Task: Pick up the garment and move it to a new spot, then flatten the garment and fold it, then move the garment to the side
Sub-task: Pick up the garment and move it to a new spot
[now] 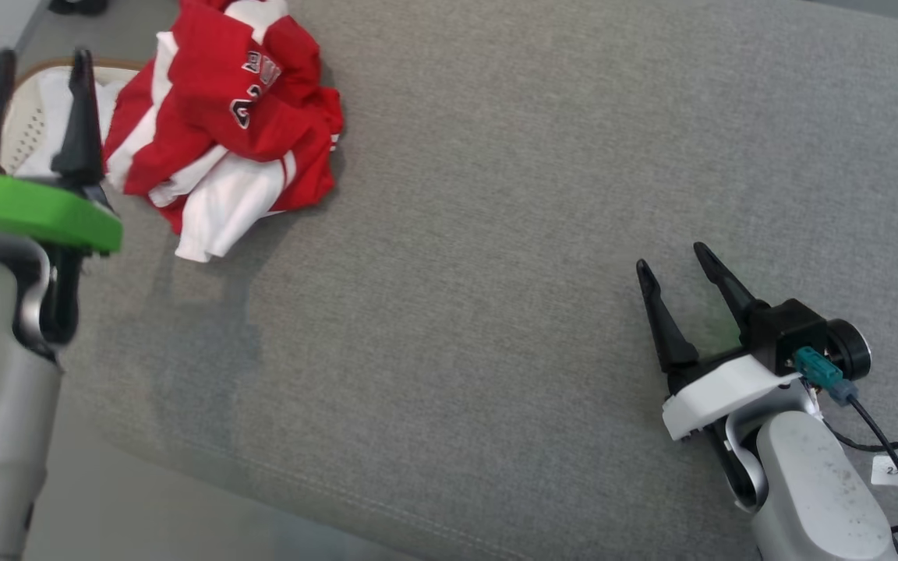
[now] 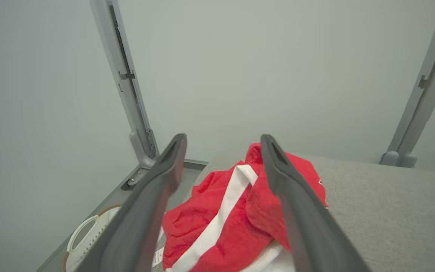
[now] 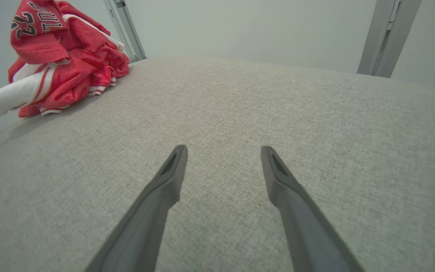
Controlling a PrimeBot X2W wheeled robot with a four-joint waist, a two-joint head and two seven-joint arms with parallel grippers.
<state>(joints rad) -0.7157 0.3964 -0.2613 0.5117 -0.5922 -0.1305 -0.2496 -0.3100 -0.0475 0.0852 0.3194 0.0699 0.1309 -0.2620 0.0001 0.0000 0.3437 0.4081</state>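
Observation:
The garment [image 1: 227,117] is a red and white jersey with dark lettering, crumpled in a heap at the far left of the grey surface. My left gripper [image 1: 42,64] stands open just left of it, raised, its fingers empty. In the left wrist view the garment [image 2: 221,223] lies below and beyond that gripper [image 2: 223,140]. My right gripper [image 1: 671,257] is open and empty low over the cloth surface at the right, far from the heap. The right wrist view has the garment [image 3: 59,56] at upper left and its own gripper [image 3: 223,151] spread wide.
A grey fabric-covered table [image 1: 496,234] spans the scene; its near edge runs diagonally at lower left. A white perforated basket [image 1: 24,117] sits off the table's left end, also seen as the basket [image 2: 89,230]. Grey metal posts [image 2: 125,83] stand behind. Cables [image 1: 897,452] trail by the right arm.

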